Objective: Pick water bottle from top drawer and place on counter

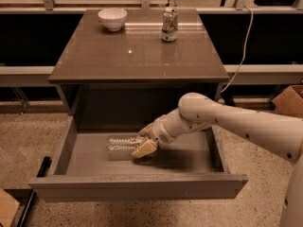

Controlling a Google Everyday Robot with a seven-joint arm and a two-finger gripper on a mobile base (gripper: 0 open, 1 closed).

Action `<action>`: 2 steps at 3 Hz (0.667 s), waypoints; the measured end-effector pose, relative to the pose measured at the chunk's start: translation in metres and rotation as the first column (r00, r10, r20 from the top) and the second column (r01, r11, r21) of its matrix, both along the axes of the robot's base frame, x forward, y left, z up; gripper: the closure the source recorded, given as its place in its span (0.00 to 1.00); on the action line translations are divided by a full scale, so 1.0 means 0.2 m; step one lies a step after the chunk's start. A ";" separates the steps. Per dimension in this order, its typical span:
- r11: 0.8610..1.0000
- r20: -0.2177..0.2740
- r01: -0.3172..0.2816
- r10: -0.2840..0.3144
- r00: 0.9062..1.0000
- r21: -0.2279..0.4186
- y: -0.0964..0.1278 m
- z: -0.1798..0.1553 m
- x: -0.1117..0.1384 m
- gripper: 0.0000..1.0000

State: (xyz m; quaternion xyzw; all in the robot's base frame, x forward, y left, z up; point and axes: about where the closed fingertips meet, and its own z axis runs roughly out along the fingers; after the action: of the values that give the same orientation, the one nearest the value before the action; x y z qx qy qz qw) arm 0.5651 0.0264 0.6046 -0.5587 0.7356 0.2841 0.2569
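Where my pincer (143, 148) is: in the drawer (137, 187), at the bottle (120, 145).
Grip: at least partly open; closing or not, cannot tell.
Risk: bottle, lying sideways, may roll away.

We see the counter (137, 56) as a smooth, glossy grey-brown top that mirrors the lights. The top drawer (137, 187) looks matt, a dull grey-brown board inside and on its flat front. In it lies the water bottle (122, 145), clear ribbed plastic with a faint shine. The gripper (146, 143), down in the drawer at the bottle's right end, looks like pale tan matt plastic. The arm (227, 122) behind it is a smooth cream shell. The bowl (112, 19) looks glazed white and the can (169, 24) looks like shiny printed metal. The floor (28, 141) is rough and speckled, and the box (289, 100) is plain cardboard.
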 end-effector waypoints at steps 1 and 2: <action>1.000 0.010 -0.023 0.023 1.000 0.006 0.03 0.02 0.00 0.63; 1.000 0.004 -0.025 0.025 1.000 0.017 0.04 0.11 0.01 0.88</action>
State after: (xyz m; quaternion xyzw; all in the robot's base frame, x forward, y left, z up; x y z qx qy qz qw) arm 0.5678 0.0354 0.6258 -0.5662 0.7257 0.2925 0.2593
